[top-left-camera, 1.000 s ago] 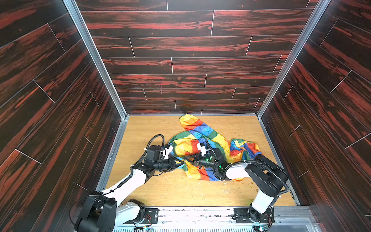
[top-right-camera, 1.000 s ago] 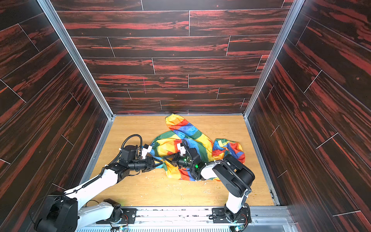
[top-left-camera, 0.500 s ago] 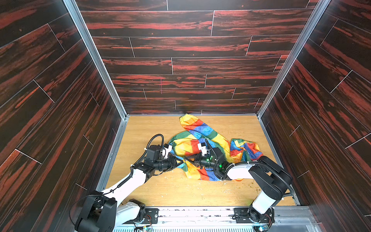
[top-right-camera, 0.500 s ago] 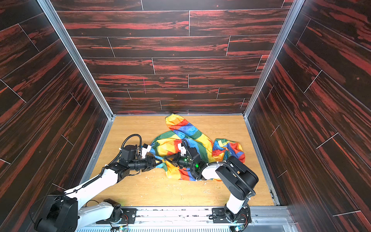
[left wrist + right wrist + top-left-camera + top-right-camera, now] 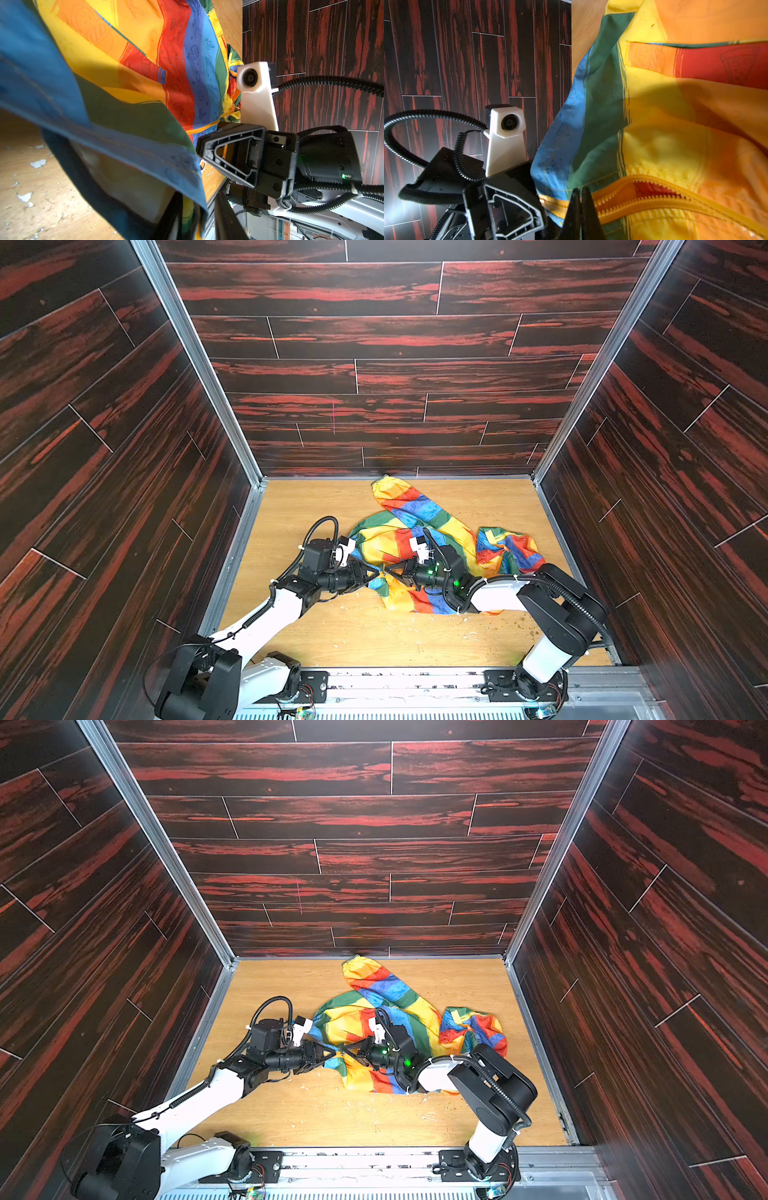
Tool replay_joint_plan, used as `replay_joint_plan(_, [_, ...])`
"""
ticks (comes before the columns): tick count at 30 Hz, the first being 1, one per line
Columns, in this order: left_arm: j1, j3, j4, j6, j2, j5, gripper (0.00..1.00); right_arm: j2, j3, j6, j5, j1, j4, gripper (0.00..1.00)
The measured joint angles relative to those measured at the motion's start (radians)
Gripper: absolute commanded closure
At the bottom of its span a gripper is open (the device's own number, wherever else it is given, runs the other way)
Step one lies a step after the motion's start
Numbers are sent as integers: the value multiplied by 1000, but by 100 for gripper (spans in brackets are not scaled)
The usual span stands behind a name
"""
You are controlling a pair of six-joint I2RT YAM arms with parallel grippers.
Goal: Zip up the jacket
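The rainbow jacket (image 5: 415, 531) (image 5: 419, 1011) lies crumpled on the wooden floor, one sleeve stretched toward the back wall. Both grippers meet tip to tip at its near hem. My left gripper (image 5: 375, 572) (image 5: 332, 1052) (image 5: 199, 220) is partly open around the blue-edged hem, and fabric fills the space between its fingers (image 5: 226, 220). My right gripper (image 5: 389, 569) (image 5: 345, 1048) (image 5: 580, 199) is shut at the lower end of the yellow zipper (image 5: 643, 199), where the two tapes run behind its fingertips. Beyond them the teeth gape apart over red fabric. The slider is hidden.
Dark red-black plank walls (image 5: 374, 377) close in the wooden floor (image 5: 316, 506) on three sides. A metal rail (image 5: 395, 676) with the arm bases runs along the front. White flecks (image 5: 415, 626) dot the floor near the jacket. The right arm's elbow (image 5: 561, 614) rises at the front right.
Both grippers stay at the hem, and the jacket has not visibly shifted. The right arm's elbow has moved a little.
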Motion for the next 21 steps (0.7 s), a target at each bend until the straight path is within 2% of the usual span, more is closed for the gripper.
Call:
replay_joint_plan(5, [0,0,2,-5,0,-5,85,-3,6,-7,20,1,-16,100])
replay_joint_plan(10, [0,0,1,-2,0,-8,100,-30,8,-21,39,3,-50,100])
replay_joint_plan(21, [5,0,-32,8,-29,-22,100,-103,8,-59,98,16,-143,100])
